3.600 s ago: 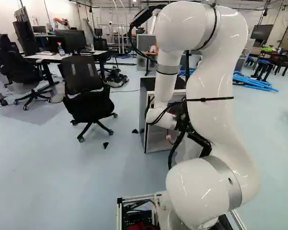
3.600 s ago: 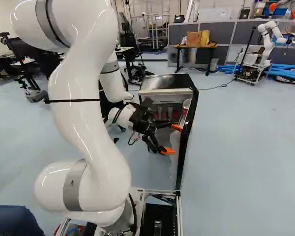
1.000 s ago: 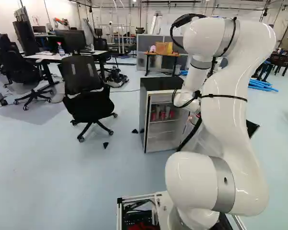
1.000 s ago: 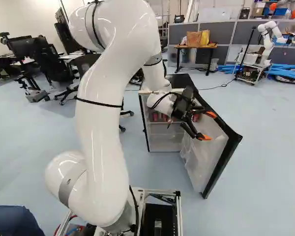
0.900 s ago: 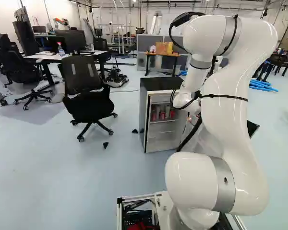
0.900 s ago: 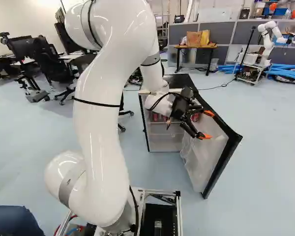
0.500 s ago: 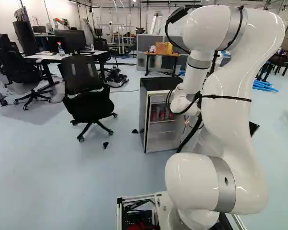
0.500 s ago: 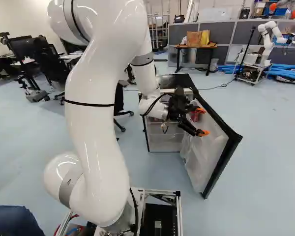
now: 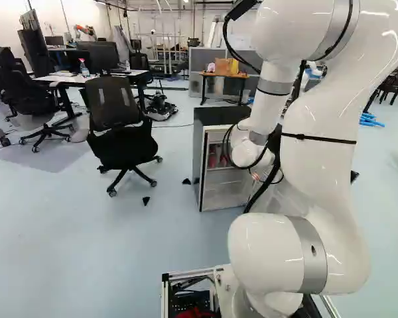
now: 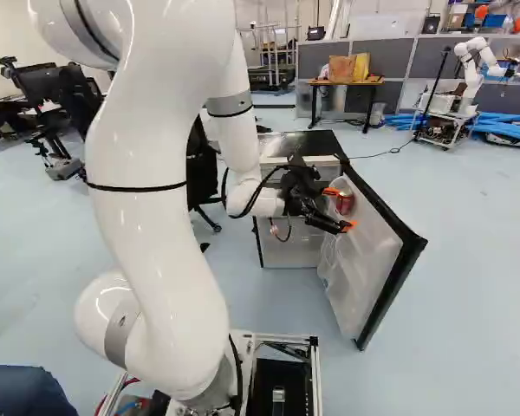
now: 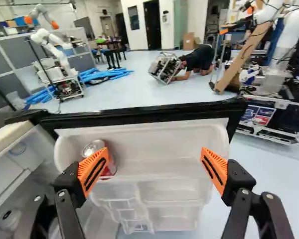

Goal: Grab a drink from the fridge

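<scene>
Hovering w/ its grip spread wide, the black two-finger gripper (image 11: 155, 153) might tip the red-and-silver metal can (image 11: 111, 167) on the white plastic shelf (image 11: 164, 149), b/c 1 orange pad (image 11: 92, 172) is v. near.

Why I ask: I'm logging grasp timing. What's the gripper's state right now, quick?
Gripper: open, holding nothing; the red-and-silver can in the fridge door is near one finger, not gripped.

Red can (image 10: 346, 204) (silver-topped) in fridge door (image 10: 374, 264)
</scene>
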Available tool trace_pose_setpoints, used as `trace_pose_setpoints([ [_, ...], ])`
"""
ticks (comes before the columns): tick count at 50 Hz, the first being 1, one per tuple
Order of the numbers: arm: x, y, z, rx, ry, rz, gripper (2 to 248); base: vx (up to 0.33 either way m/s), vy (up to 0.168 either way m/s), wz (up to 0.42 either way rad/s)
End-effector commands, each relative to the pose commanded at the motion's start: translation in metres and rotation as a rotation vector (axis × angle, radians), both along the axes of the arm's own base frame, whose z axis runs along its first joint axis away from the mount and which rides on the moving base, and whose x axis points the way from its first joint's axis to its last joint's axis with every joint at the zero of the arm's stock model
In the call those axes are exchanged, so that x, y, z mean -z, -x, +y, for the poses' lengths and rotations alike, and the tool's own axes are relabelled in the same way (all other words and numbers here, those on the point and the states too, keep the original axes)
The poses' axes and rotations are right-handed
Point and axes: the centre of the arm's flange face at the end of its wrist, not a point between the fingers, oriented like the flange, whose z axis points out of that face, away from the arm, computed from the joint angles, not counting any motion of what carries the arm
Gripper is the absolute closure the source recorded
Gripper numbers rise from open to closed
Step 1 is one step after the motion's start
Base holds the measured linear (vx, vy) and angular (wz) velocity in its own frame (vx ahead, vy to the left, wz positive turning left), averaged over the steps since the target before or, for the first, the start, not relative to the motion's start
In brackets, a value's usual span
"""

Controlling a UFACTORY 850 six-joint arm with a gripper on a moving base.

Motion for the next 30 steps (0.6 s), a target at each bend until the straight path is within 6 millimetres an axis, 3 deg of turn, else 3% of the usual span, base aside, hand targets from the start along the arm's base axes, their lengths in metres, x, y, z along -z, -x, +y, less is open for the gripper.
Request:
trace_pose_setpoints([
  [17, -0.002, 0.018, 0.024, -0.206, -0.007, 0.039, 3, 0.000, 0.000, 0.000],
  [30, -0.002, 0.018, 0.032, -0.344, -0.009, 0.056, 3, 0.000, 0.000, 0.000],
])
